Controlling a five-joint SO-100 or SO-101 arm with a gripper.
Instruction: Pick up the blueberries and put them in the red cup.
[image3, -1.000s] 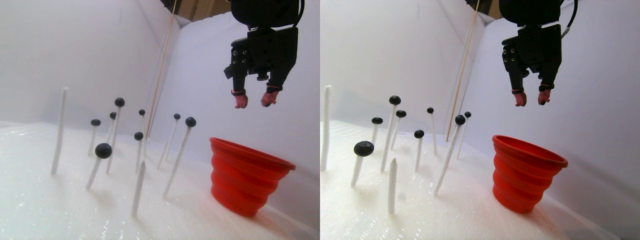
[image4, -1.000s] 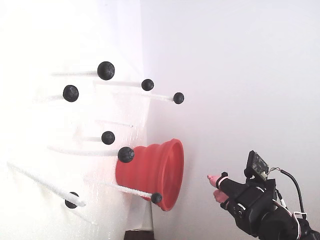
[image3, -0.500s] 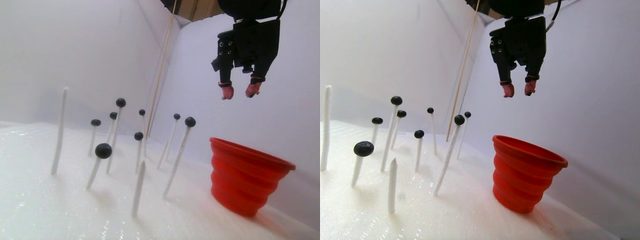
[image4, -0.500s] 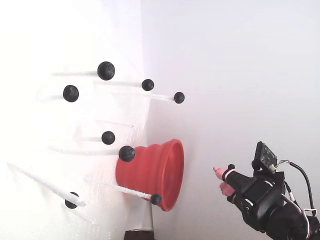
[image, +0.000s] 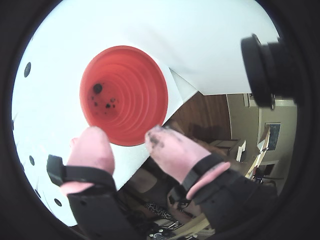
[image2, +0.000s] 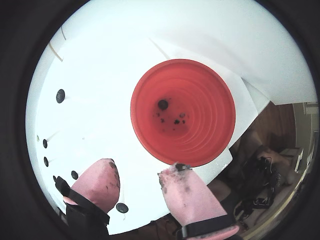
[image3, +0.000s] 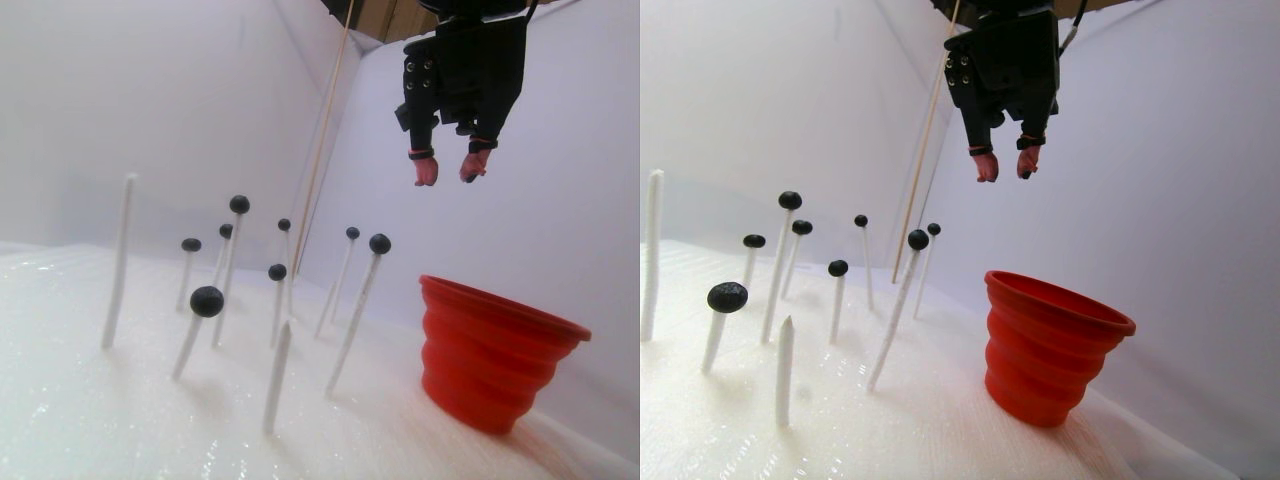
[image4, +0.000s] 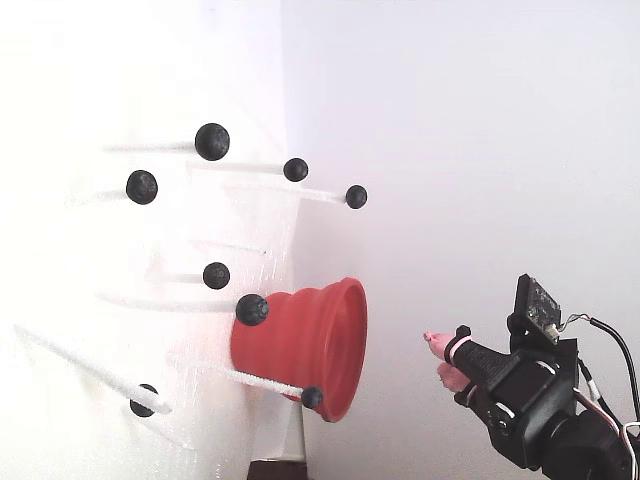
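My jaws (image3: 447, 168) hang apart with nothing between the two pink fingertips (image2: 97, 180); dark smears on the pads are all I carry. In both wrist views I see clear air in the gap, so I am empty and free for another pick.

Straight beyond my fingertips, as a wrist view looks, sits the red cup (image2: 183, 112), mouth up toward me. In the stereo pair view it stands below me and off to the right, well apart from my tips. One small berry and some dark specks lie at its bottom (image2: 163, 104).

The blueberries (image3: 207, 301) I want next are farther, and on the other side from the cup: in the stereo pair view they sit below me and to the left, each perched on the top of a thin white stick (image3: 351, 324) rising from the white table (image3: 120, 420). The sticks lean a little, their long axes near upright. The closest to me seems to be the berry (image3: 380, 243) on the leaning stick just left of the cup. My guess is I must travel left and down, coming onto a berry from above, jaws straddling it across the stick's tip.
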